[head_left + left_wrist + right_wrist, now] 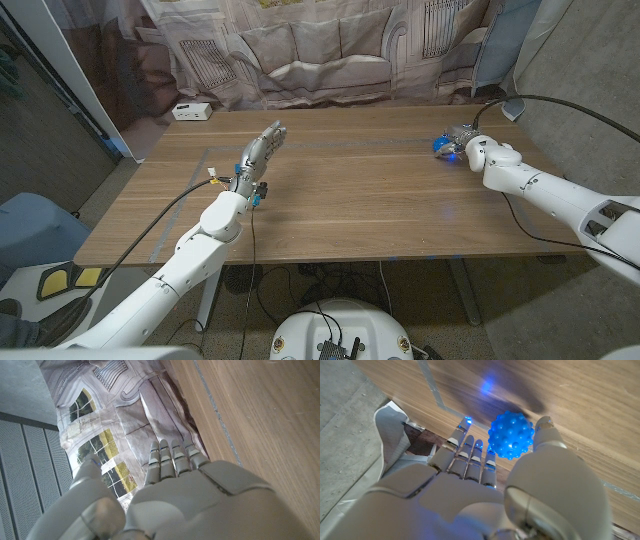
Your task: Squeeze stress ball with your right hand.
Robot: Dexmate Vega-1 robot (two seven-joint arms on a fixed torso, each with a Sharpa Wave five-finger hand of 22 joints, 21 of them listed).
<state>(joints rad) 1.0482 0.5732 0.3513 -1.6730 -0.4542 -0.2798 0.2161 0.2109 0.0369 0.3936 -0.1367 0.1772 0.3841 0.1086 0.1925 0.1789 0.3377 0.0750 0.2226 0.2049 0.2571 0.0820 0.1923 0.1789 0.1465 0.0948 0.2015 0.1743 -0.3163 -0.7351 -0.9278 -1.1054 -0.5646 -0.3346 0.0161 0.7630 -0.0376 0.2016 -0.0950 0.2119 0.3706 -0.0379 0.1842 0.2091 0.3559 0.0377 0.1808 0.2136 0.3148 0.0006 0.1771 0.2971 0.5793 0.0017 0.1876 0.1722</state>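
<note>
A blue knobbly stress ball (441, 147) glows at the table's far right. My right hand (466, 141) is around it. In the right wrist view the stress ball (511, 435) sits between the thumb (543, 425) and the fingers (470, 452), touching both, and it still looks round. The fingers reach out almost straight beside it. A blue glow falls on the wood near it. My left hand (258, 156) stands over the table's left part with its fingers stretched out and close together, holding nothing. The left hand (175, 495) also shows from behind in its own wrist view.
A small white box (191, 111) lies at the wooden table's (350, 200) far left corner. A printed cloth backdrop (330, 50) hangs behind the far edge. Black cables run along both arms. A tape line (210, 160) marks the tabletop.
</note>
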